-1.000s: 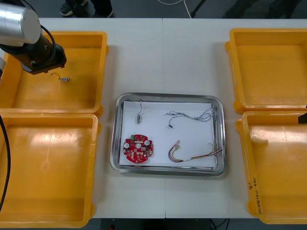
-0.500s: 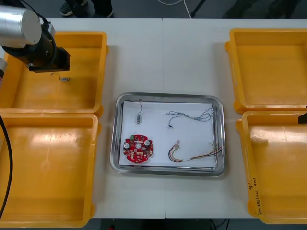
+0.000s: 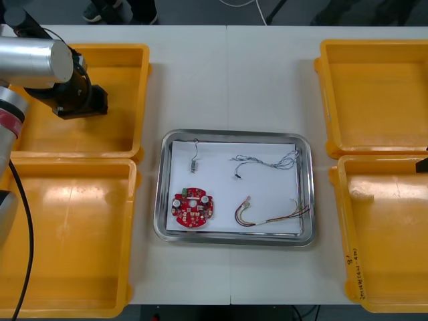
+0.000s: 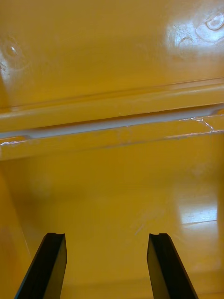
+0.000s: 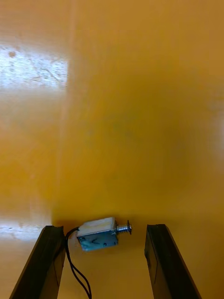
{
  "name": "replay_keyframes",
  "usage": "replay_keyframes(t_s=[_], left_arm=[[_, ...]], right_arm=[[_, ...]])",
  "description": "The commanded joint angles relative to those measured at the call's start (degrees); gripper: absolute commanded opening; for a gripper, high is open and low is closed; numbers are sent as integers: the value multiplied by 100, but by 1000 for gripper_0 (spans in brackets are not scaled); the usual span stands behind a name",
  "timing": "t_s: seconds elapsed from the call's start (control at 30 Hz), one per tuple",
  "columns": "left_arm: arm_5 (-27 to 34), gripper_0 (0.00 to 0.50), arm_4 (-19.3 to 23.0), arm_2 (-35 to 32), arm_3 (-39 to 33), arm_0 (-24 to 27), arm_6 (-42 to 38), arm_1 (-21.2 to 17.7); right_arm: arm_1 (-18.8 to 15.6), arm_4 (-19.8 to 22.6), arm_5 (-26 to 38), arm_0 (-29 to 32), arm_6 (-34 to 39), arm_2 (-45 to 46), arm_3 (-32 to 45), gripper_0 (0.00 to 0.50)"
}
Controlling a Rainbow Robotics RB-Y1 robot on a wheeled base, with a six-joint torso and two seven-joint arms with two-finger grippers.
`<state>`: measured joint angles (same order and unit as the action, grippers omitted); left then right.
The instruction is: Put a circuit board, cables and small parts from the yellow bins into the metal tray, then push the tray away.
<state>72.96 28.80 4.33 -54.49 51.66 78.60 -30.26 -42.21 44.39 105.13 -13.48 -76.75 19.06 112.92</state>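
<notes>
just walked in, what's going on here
The left gripper is down in the far left yellow bin, fingers open either side of a small metal part. The metal tray holds a red circuit board, a blue and white cable, a red and yellow cable and another small part. The right gripper hangs open over the right bins.

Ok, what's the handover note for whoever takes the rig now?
Left gripper: open in the far left yellow bin, fingers either side of a wired small metal part.
Right gripper: open, parked over a right-side yellow bin.
Done: metal tray holds circuit board, blue and white cable, red and yellow cable, one small metal part.
To do: grasp the part, put it in the tray, push tray away.
</notes>
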Motion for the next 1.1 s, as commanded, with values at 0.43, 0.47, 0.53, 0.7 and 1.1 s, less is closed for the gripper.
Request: replay_keyframes(t_s=[0.43,0.47,0.53,0.7,1.1], left_arm=[[-344,500,-191,-143,237,196,-152,249],[-344,490,-200,-143,237,196,-161,249],[-344,182,-226,-143,237,196,-169,249],[-353,13,-305,-143,237,204,-187,249],[-168,0,-419,-143,79,204,-117,222]], right_arm=[[-51,43,25,21,187,142,63,500],[-51,43,25,30,196,151,54,500],[-51,43,25,21,196,142,54,500],[-51,43,16,30,187,151,54,500],[-51,43,8,30,196,142,63,500]])
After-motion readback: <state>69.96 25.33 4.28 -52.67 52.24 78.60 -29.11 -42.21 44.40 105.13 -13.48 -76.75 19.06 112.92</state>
